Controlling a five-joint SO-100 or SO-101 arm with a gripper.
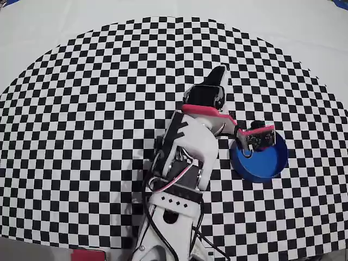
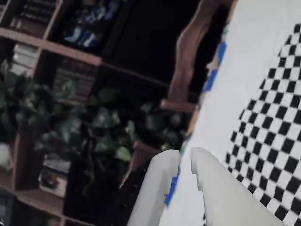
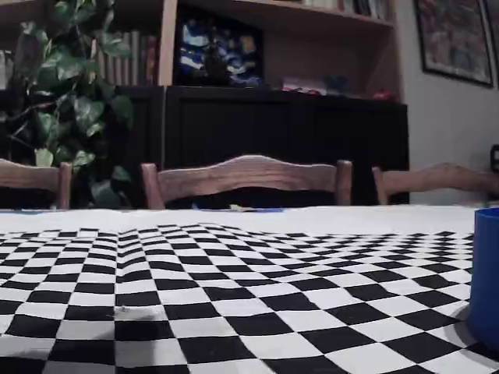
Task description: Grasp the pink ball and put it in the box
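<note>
The pink ball shows in no view. The box is a round blue tub (image 1: pixel 266 163) on the checkered cloth, right of the arm in the overhead view; its wall also shows at the right edge of the fixed view (image 3: pixel 487 273). The arm's pink-trimmed camera mount overhangs the tub's far-left rim and hides part of its inside. My gripper (image 1: pixel 219 73) points up the overhead view, well left of and above the tub. In the wrist view my gripper (image 2: pixel 184 157) has its two pale fingers almost together with a thin gap, nothing between them, raised off the table.
The white arm (image 1: pixel 187 157) lies over the middle of the checkered cloth (image 1: pixel 81 136). Beyond the table's far edge are wooden chairs (image 3: pixel 245 179), a dark cabinet and a leafy plant (image 3: pixel 66 93).
</note>
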